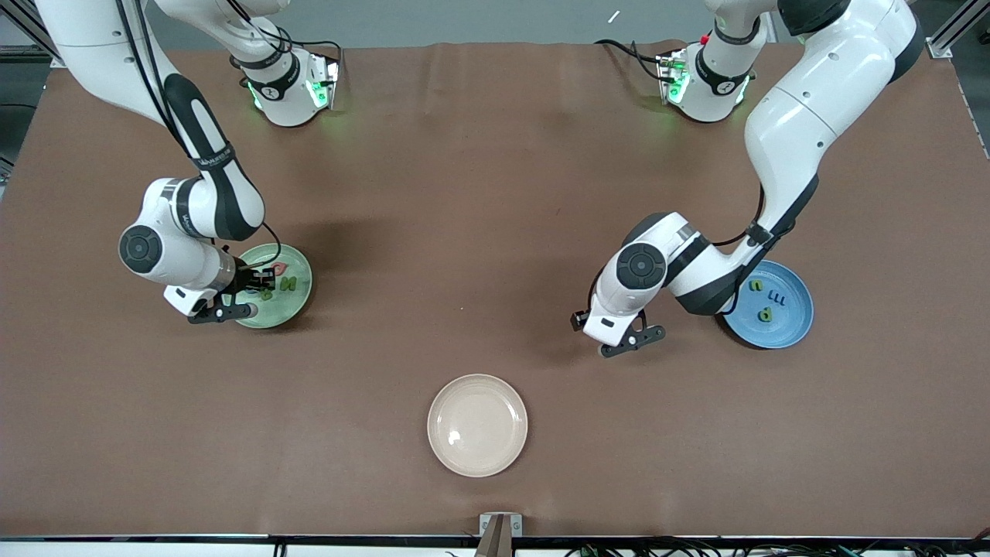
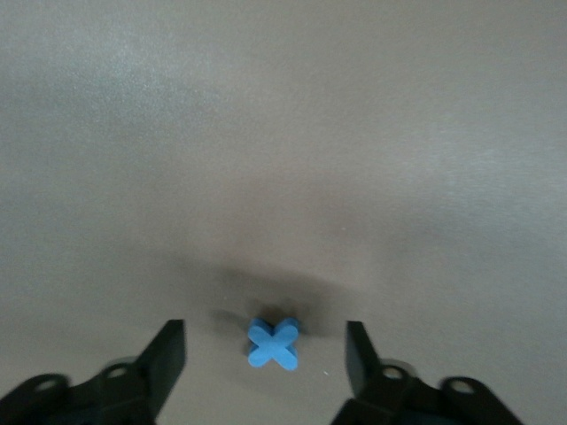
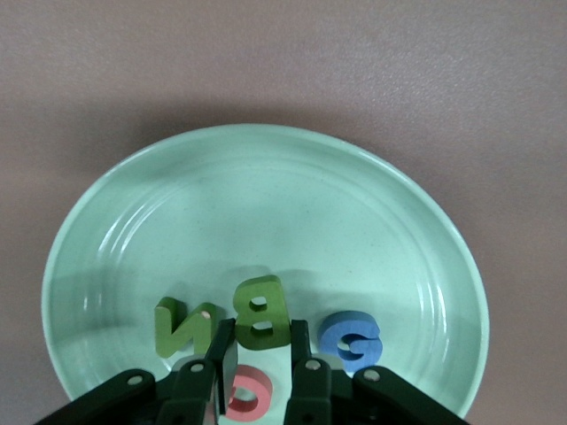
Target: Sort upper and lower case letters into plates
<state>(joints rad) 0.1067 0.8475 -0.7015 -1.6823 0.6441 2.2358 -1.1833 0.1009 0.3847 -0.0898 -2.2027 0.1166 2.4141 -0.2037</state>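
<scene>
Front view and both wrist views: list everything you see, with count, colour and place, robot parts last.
Table: one, brown, under everything.
Green plate: one, pale green, toward the right arm's end of the table.
Capital letters: four in the green plate: green N, green B, blue G, pink Q.
Blue plate: one, bright blue, toward the left arm's end of the table.
Small letters: three in the blue plate: green n, blue m, green p.
Blue x: one, on the bare table.
Cream plate: one, nearest the front camera.
Left tool: open, its fingers on either side of the blue x.
Right tool: partly open, over the green plate.
</scene>
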